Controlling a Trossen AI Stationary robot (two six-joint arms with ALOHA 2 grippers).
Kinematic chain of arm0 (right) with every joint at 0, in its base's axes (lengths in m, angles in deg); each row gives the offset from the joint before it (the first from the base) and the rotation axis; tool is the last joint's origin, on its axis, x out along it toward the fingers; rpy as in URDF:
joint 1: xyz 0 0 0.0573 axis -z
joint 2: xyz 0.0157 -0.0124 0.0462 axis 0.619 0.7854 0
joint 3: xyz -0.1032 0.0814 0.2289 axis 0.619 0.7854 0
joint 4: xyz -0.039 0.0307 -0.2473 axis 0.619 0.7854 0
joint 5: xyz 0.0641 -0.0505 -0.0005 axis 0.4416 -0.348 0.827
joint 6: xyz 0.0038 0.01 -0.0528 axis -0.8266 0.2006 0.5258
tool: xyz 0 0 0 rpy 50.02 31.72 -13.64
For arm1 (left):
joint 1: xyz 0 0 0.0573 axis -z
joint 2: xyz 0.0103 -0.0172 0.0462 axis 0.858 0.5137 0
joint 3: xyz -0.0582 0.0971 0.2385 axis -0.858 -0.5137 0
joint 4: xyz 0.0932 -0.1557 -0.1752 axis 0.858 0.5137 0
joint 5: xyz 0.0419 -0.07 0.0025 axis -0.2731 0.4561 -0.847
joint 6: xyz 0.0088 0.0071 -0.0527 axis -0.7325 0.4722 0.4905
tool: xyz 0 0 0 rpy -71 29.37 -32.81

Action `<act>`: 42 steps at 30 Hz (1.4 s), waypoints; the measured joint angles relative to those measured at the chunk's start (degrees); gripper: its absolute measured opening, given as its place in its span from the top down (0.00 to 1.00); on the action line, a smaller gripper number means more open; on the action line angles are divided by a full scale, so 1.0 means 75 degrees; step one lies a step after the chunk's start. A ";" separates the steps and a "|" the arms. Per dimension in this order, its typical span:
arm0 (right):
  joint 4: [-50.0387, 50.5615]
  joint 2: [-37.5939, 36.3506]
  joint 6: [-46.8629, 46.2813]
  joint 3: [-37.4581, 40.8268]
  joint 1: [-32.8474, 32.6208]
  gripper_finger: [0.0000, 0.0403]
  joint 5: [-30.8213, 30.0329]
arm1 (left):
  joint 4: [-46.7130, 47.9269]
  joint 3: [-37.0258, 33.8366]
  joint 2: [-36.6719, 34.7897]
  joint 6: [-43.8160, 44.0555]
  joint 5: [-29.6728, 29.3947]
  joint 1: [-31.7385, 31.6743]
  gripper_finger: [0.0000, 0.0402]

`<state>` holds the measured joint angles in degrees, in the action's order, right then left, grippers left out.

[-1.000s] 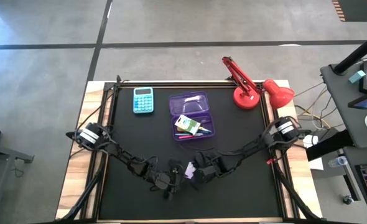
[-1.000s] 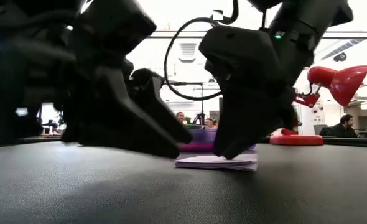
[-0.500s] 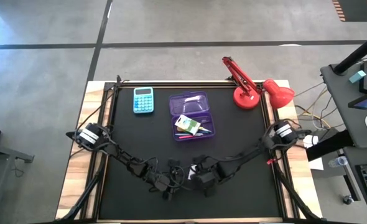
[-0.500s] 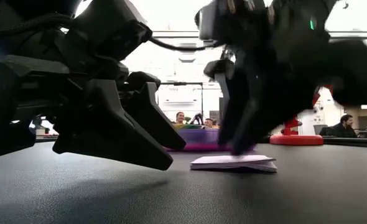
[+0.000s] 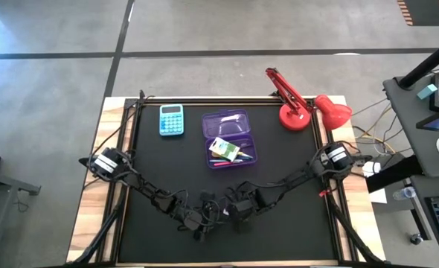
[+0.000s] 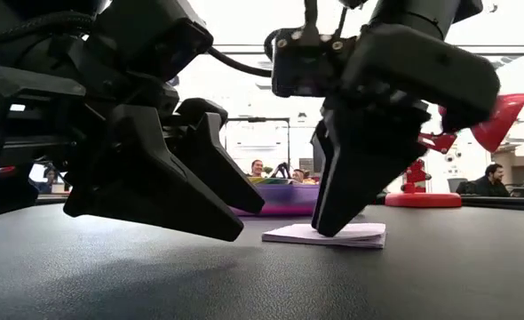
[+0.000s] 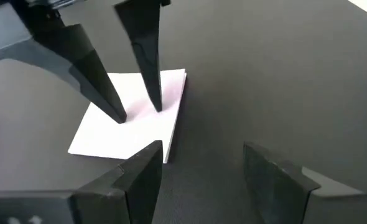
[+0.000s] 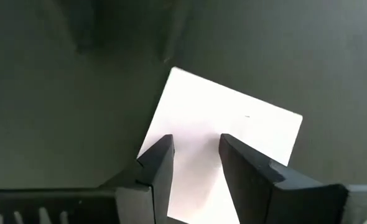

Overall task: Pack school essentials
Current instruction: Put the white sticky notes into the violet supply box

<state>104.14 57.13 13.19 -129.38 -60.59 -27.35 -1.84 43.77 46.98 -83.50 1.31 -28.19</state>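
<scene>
Both arms are dark, near-black, built of slim links joined by chunky rounded housings. In the high view the left arm (image 5: 141,186) has a silver-grey cylindrical band at its shoulder joint near nine o'clock, and the right arm (image 5: 301,175) carries a matching band near three o'clock. Thin black cables trail along the links. At surface height, the left gripper (image 6: 204,191) shows matte black, wedge-shaped fingers (image 6: 160,182) tapering to blunt tips, under a boxy angular body. The right gripper (image 6: 337,200) has a blocky black housing with small pale screw heads along its upper edge, and a black cable loops above it.
</scene>
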 joint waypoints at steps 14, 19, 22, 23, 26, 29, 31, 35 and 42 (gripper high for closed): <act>-0.0245 -0.0206 -0.3543 0.0009 0.0232 0.68 -0.0060 | 0.0015 0.0000 0.0000 -0.0604 -0.1085 -0.0003 0.49; 0.0649 -0.1051 -0.2608 0.0018 0.0100 0.68 -0.0268 | -0.0055 0.0032 0.0000 -0.0606 -0.1006 0.0026 0.49; 0.1236 -0.1364 -0.2592 0.0075 0.0084 0.68 -0.0597 | -0.0077 0.0106 0.0000 -0.0636 -0.1000 0.0026 0.49; 0.1357 -0.1412 -0.2676 0.0078 0.0085 0.68 -0.0680 | -0.0068 0.0123 0.0002 -0.0641 -0.1001 0.0026 0.49; 0.1732 -0.1473 -0.3056 0.0192 0.0116 0.68 -0.0769 | -0.0069 0.0191 0.0001 -0.0657 -0.0990 0.0026 0.49; 0.1613 -0.1418 -0.3234 0.0316 0.0114 0.68 -0.0734 | -0.0078 0.0310 0.0003 -0.0853 -0.0986 0.0026 0.49; 0.1665 -0.1421 -0.3290 0.0325 0.0105 0.68 -0.0748 | -0.0067 0.0384 0.0003 -0.1187 -0.0983 0.0026 0.49; 0.1713 -0.1421 -0.3438 0.0344 0.0107 0.68 -0.0738 | -0.0072 0.0520 0.0068 -0.1703 -0.0983 -0.0034 0.49; 0.1740 -0.1803 -0.3421 0.0315 0.0087 0.68 -0.0807 | -0.0110 0.0591 0.0343 -0.2260 -0.1027 -0.0127 0.49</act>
<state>117.19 43.60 -12.47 -127.02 -59.94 -33.40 -2.66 48.20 49.55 -100.45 -6.39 -29.15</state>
